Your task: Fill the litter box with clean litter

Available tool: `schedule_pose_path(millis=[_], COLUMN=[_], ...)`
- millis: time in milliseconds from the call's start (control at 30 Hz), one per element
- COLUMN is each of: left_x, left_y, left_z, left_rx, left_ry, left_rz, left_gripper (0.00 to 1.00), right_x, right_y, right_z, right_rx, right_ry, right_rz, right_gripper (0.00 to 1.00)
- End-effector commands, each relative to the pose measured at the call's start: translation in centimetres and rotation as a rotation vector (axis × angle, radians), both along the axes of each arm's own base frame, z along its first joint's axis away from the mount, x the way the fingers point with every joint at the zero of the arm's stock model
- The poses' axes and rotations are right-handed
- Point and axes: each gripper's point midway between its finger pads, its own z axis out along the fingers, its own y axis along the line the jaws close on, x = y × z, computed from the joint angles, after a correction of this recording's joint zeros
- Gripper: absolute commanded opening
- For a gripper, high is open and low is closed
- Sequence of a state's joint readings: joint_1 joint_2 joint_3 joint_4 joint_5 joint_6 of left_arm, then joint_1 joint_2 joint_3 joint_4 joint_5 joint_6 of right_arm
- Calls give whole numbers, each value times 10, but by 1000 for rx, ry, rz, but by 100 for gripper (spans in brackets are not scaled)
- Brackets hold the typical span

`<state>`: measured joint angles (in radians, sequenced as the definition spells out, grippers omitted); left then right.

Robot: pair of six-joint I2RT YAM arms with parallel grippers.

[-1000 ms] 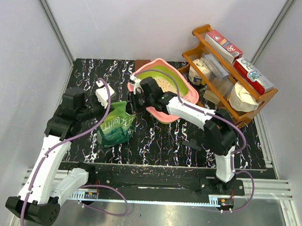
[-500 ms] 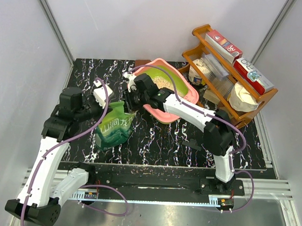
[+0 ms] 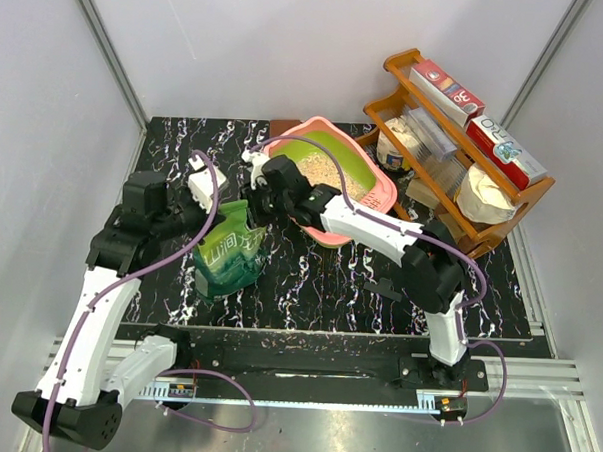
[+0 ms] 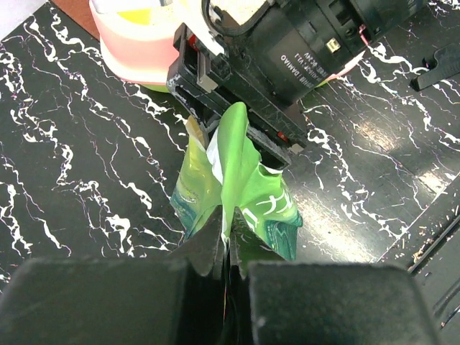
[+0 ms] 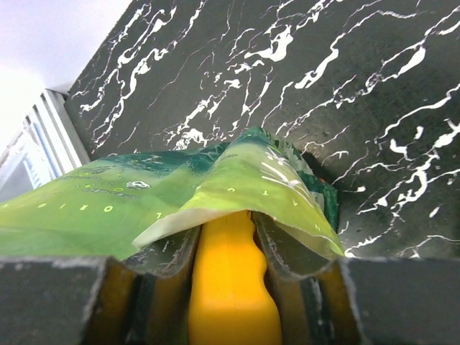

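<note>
Firstly, the left gripper (image 4: 226, 228): jaws clenched on the top edge of the green bag (image 4: 241, 183), with the film pinched flat between them.

Right gripper (image 5: 226, 233): jaws grasping the handle of a yellow-orange scoop (image 5: 230, 287). Its fingers are pushed into the bag's open mouth and the bag's film lies over their tips. The scoop's bowl is hidden inside the bag.

Green bag: upright on the black, white-veined table (image 3: 319, 277), held between the two wrists, just left of the litter box (image 3: 385, 195).

Litter box: pink tray with lime-green inner walls, at the back centre of the table. The right arm crosses above its near-left rim.

Clean litter (image 3: 329, 169): a beige patch on the tray's floor, with green showing around it.

Wooden rack (image 3: 452, 228): just right of the litter box, loaded with cartons and packets.
</note>
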<state>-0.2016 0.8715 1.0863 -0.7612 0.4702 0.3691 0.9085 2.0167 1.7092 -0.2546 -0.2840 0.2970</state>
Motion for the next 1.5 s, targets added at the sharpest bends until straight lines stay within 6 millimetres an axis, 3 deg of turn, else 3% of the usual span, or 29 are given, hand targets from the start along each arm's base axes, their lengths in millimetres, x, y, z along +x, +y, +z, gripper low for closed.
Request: schedule_pose_path(millis=[0, 133, 200, 233, 300, 400, 433, 633, 933, 1100, 1333, 1467], left_x=[17, 20, 21, 21, 19, 15, 14, 7, -2, -7, -11, -9], left_y=[-10, -11, -9, -9, -6, -2, -2, 9, 24, 24, 24, 23], left_z=[58, 59, 57, 55, 52, 49, 49, 42, 48, 58, 54, 57], left_rx=[-56, -60, -45, -37, -14, 14, 22, 127, 267, 310, 399, 405], left_ry=[-205, -198, -194, -190, -184, -180, -179, -192, -244, -305, -362, -365], left_rz=[-33, -32, -30, -31, -29, -34, -39, -58, -83, -118, -169, -167], left_gripper=[0, 0, 0, 0, 0, 0, 0, 0, 0, 0, 0, 0], right_x=[-37, -63, -70, -70, -72, -59, -59, -39, 12, 20, 32, 36], right_y=[-3, 9, 8, 13, 13, 13, 14, -5, -56, -71, -84, -86], right_z=[-76, -63, -67, -55, -55, -37, -20, 21, 43, 61, 64, 86], right_rx=[-58, 89, 130, 204, 248, 352, 412, 505, 535, 557, 570, 600], right_ry=[244, 401, 469, 510, 548, 639, 667, 658, 756, 737, 736, 688], right_rz=[7, 51, 36, 41, 58, 64, 103, 217, 162, 149, 102, 126], right_gripper=[0, 0, 0, 0, 0, 0, 0, 0, 0, 0, 0, 0])
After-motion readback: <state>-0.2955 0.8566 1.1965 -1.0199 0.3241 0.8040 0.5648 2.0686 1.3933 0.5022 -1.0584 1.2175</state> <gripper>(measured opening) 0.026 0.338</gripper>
